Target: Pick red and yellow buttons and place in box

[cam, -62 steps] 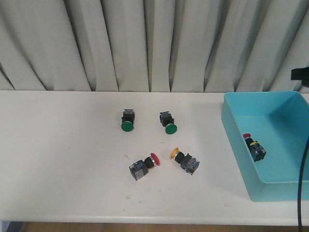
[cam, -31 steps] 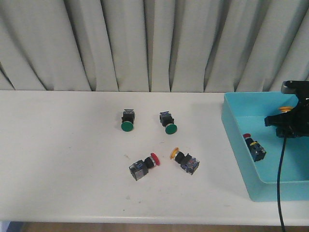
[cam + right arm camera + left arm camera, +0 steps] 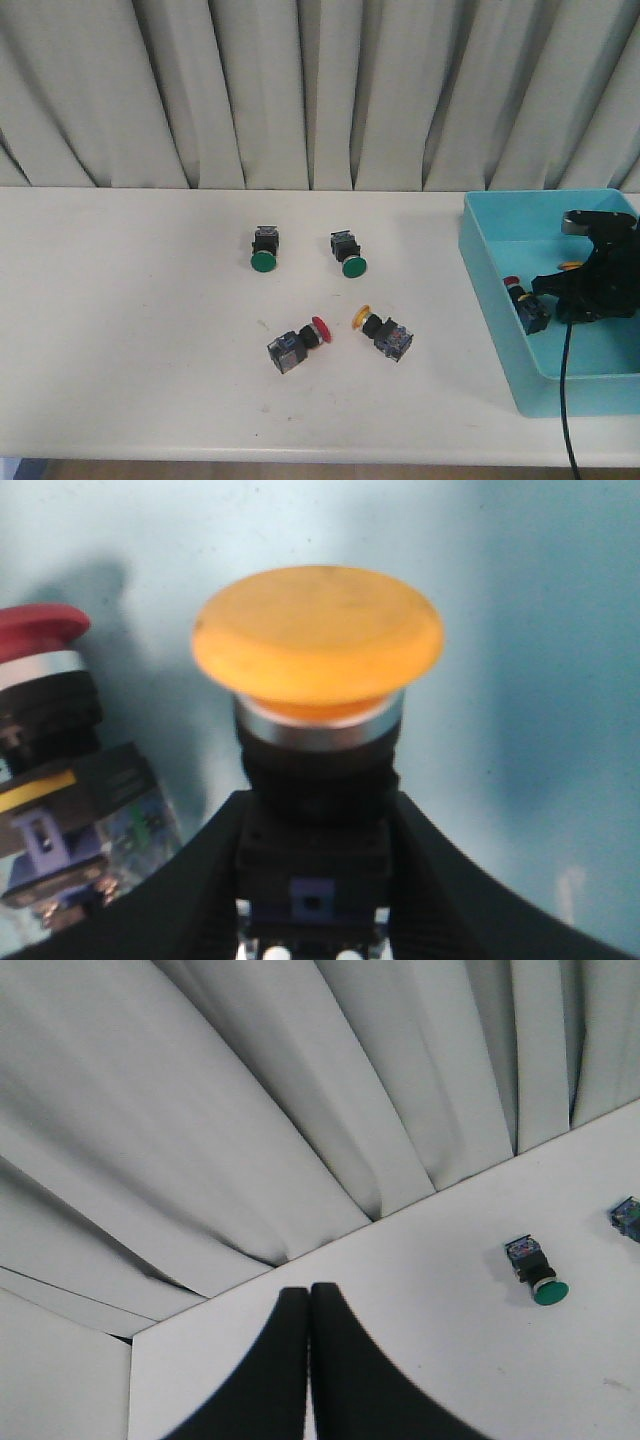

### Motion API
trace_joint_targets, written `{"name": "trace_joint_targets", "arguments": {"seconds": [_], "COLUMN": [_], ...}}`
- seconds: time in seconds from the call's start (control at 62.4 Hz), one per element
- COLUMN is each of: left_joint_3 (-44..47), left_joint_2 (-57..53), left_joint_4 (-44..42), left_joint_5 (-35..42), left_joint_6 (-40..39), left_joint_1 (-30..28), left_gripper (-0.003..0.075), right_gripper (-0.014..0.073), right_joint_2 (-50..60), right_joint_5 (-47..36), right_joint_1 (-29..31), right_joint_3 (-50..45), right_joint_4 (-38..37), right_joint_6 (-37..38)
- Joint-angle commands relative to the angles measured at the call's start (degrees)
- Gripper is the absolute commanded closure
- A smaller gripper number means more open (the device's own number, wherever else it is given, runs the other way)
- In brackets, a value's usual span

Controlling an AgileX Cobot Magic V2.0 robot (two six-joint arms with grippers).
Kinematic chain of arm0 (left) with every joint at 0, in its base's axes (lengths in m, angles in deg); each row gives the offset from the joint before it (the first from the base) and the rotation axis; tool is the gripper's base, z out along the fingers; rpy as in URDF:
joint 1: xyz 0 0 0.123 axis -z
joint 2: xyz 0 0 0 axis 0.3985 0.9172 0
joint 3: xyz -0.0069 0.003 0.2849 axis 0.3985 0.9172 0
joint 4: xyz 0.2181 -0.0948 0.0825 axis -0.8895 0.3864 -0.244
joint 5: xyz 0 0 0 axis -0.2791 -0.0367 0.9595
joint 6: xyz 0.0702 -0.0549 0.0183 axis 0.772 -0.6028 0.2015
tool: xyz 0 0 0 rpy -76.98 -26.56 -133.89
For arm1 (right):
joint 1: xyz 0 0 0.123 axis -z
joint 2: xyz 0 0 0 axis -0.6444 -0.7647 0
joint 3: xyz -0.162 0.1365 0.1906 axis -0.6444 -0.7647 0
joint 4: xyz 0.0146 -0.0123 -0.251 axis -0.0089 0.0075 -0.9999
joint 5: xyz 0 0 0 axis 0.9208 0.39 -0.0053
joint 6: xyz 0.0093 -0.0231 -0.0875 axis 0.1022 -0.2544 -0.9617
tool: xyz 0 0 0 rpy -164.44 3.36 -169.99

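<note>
front view: my right hand (image 3: 585, 285) hangs inside the turquoise box (image 3: 487, 268), a glimpse of yellow at it. one red button (image 3: 524, 300) already lies on the box floor by the near-left wall. on the white table (image 3: 130, 330), a red-capped button (image 3: 299, 343) and a yellow-capped one (image 3: 383, 331) lie on their sides, still to collect; two green buttons (image 3: 264, 248) beyond them stay put. so i judge about half is left.

left wrist view: my left hand (image 3: 308, 1360) is pressed together, empty, above the table near the pleated curtain (image 3: 250, 1090).

right wrist view: my right hand is clamped on the blocky black body of a yellow button (image 3: 318, 640), its smooth domed cap on a metal collar, over the glossy plastic floor.
</note>
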Motion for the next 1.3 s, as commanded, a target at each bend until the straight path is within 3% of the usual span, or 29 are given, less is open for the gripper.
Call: {"name": "trace_joint_targets", "arguments": {"seconds": [0.0, 0.112, 0.208, 0.385, 0.625, 0.834, 0.994, 1.138, 1.283], "left_joint_3": [-1.2, -1.2, -1.2, -1.2, -1.2, -1.1, -1.1, -1.1, -1.1], "left_joint_2": [-1.7, -1.7, -1.7, -1.7, -0.7, 2.5, 5.5, 6.3, 6.2], "left_joint_4": [-1.3, -1.3, -1.3, -1.3, -1.3, -1.3, -1.3, 0.2, 2.3], "left_joint_5": [1.1, 1.1, 1.2, 2.8, 5.8, 5.9, 6.0, 6.0, 6.0], "left_joint_6": [-1.2, -1.3, -1.4, -1.4, -1.5, -1.5, -1.5, -1.5, -1.5], "left_joint_1": [0.1, 0.1, 0.1, 0.1, 0.1, 0.1, 0.1, 0.1, 0.1], "left_gripper": [0.0727, 0.0727, 0.0727, 0.0727, 0.0727, 0.0727, 0.0727, 0.0727, 0.0727], "right_gripper": [0.0161, 0.0062, 0.004, 0.0061, 0.0134, 0.0193, 0.0295, 0.0602, 0.0599], "right_joint_2": [3.1, 3.9, 6.4, 17.3, 37.9, 53.0, 63.6, 71.2, 73.6], "right_joint_5": [-2.3, -0.5, 2.5, 6.5, 4.9, 5.8, -2.5, -14.1, -21.9], "right_joint_1": [0.2, 0.2, 0.1, 0.1, 0.1, 0.1, -5.4, -14.4, -16.5], "right_joint_3": [1.8, 3.1, 5.4, 9.8, 9.8, 8.3, -1.1, -10.1, -15.2], "right_joint_4": [0.6, 2.1, 4.8, 14.8, 31.3, 33.2, 29.9, 23.4, 23.8], "right_joint_6": [0.1, 0.0, -0.4, -9.5, -26.1, -27.8, -27.8, -26.0, -23.7]}}
